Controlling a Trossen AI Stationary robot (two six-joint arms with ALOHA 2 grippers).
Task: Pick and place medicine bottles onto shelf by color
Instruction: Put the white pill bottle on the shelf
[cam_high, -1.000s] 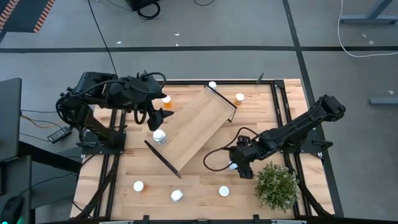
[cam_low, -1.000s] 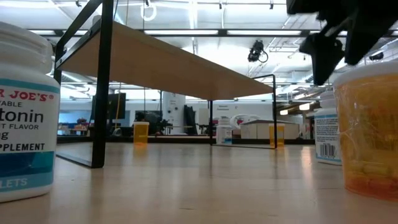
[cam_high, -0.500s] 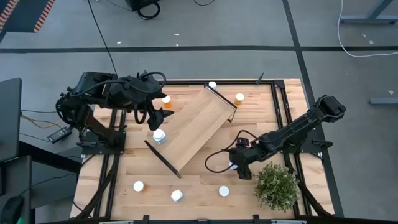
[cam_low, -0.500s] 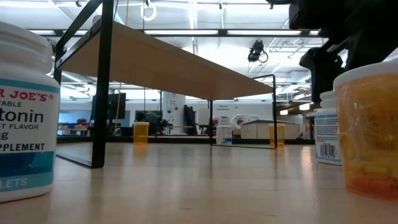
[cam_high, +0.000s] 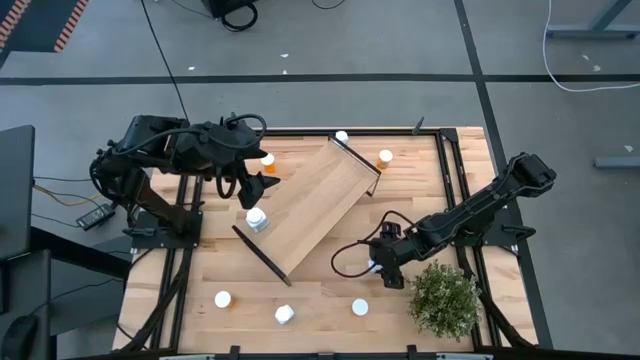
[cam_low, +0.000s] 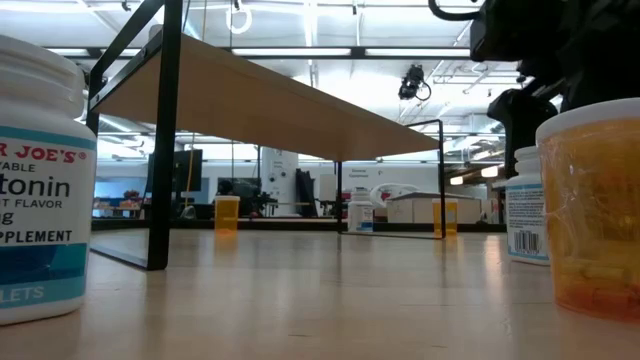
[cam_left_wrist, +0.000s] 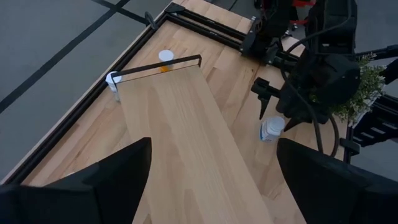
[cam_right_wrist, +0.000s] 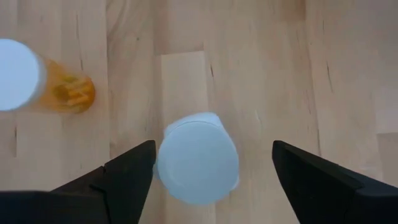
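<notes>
One bottle (white-capped) between hand fingers

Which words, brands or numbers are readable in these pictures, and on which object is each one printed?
On the white bottle nearest the low camera, cut off at the picture's edge:
"R JOE'S"
"TONIN"
"FLAVOR"
"PPLEMENT"
"LETS"
The small line under "R JOE'S" is too cut off to read.
The white bottle with a barcode at the right: label too small to read.
The high view and both wrist views show no readable text.

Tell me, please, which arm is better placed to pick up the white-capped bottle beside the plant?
The right: its open gripper hangs directly above that white-capped bottle, fingers either side. The left gripper is across the light-wood shelf.
</notes>
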